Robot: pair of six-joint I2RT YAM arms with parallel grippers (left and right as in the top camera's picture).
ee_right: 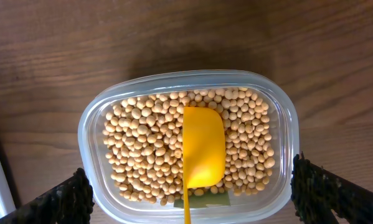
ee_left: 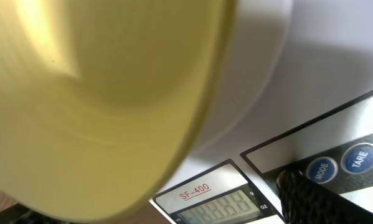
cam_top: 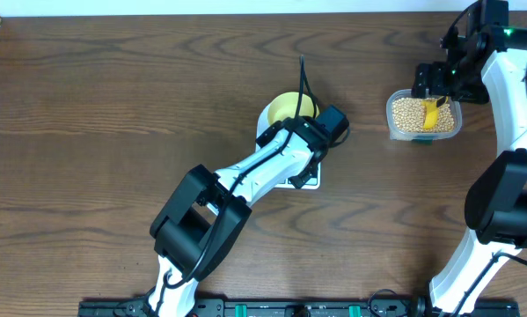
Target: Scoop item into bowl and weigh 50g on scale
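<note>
gaping above the dark wood-grain table (cam_top: 113, 88): left gripper (ee_left: 167, 205), right gripper (ee_right: 195, 198), jaws apart

Overhead downward — wrists close on scale (ee_left: 197, 191), tub (ee_right: 174, 79)

You see tan-beige beans (ee_right: 142, 137), a clear tub (ee_right: 93, 118) and a yellow scoop (ee_right: 203, 146). Your bowl (ee_left: 99, 93) is pale yellow, the scale (ee_left: 323, 74) white with blue buttons (ee_left: 359, 158). The table (cam_top: 113, 106) shows brown wood grain.
</note>
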